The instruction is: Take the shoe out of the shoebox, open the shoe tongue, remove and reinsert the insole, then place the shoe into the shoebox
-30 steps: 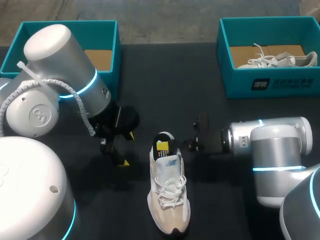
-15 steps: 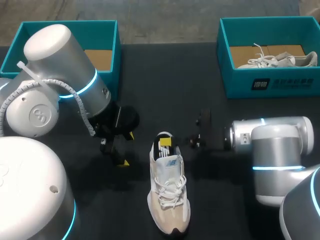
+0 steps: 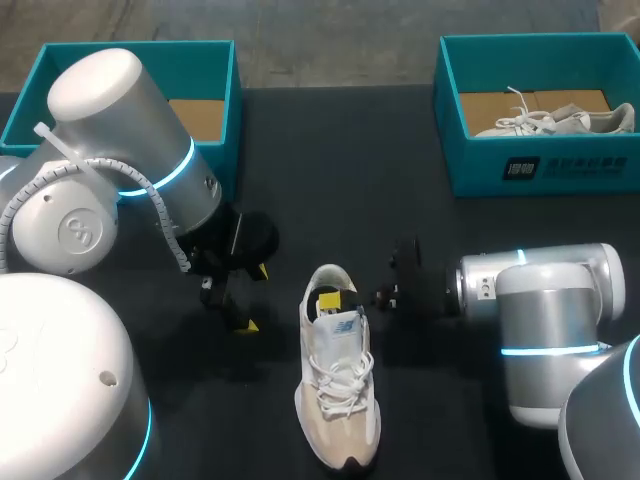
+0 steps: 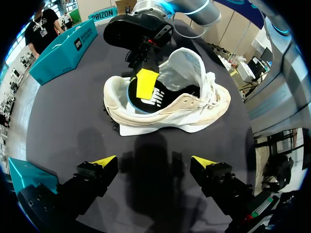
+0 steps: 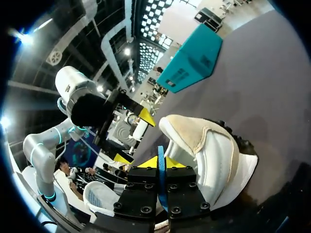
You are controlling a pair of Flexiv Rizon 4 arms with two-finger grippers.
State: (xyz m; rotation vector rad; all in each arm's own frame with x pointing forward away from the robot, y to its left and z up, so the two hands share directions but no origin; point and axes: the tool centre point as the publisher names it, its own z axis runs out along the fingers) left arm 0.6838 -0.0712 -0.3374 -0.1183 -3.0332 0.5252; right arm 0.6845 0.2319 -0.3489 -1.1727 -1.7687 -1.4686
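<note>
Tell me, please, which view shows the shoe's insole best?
The left wrist view: it looks into the open shoe, where the dark, blue-edged insole lies under a yellow tip of the right pincer. The right wrist view shows only its blue edge between that pincer's tips; in the head view the tip hides most of it.

Black, matte table [image 3: 340, 170], spanning the head view from side to side, with a straight far edge. Rendered dark grey in both wrist views. Lit from overhead, with soft, blurred shadows on the surface.
</note>
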